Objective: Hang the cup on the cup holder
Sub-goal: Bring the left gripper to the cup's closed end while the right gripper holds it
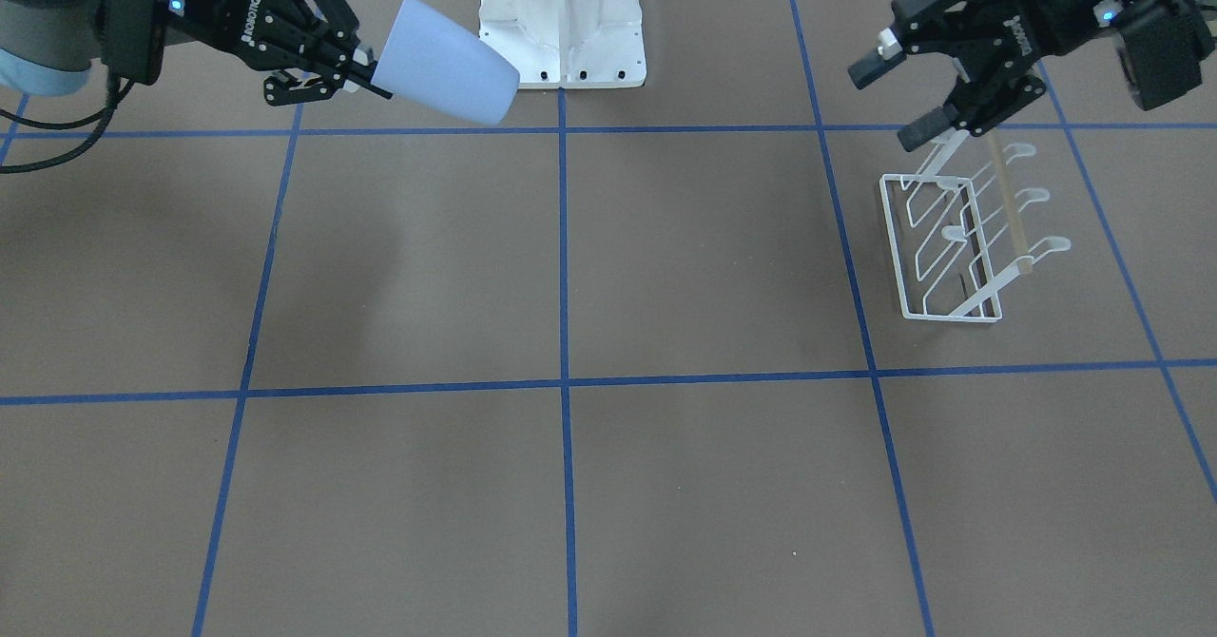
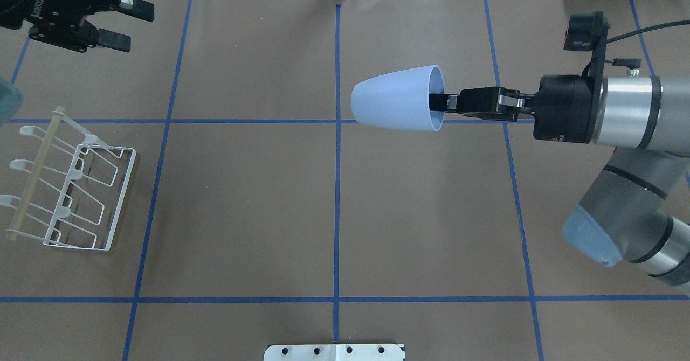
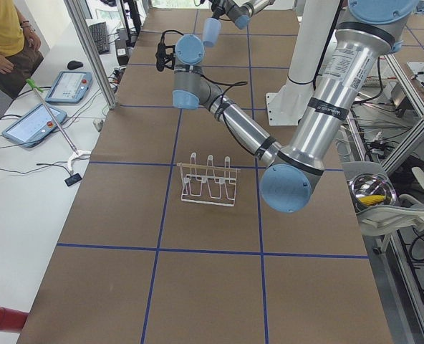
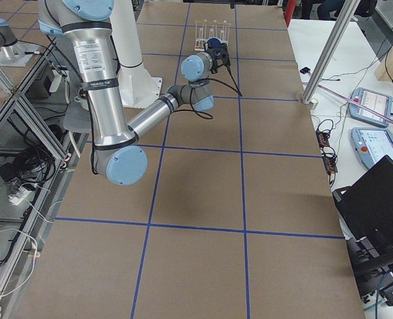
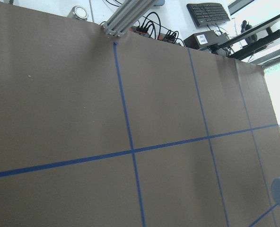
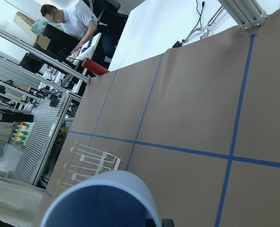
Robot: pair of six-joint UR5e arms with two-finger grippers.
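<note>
- Cup (image 2: 393,98) lies sideways in the air, pinched at its rim by the right gripper (image 2: 439,103), with one finger inside the mouth.
- The left gripper (image 2: 131,26) hangs with its jaws spread wide, holding nothing.
- The cup holder (image 2: 75,175) stands on the table (image 2: 242,188), near the left gripper and well apart from the cup.

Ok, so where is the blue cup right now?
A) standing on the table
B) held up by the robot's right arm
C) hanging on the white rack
B: the cup hangs sideways above the table, its rim pinched in the right arm's jaws, far from the cup holder.
</note>
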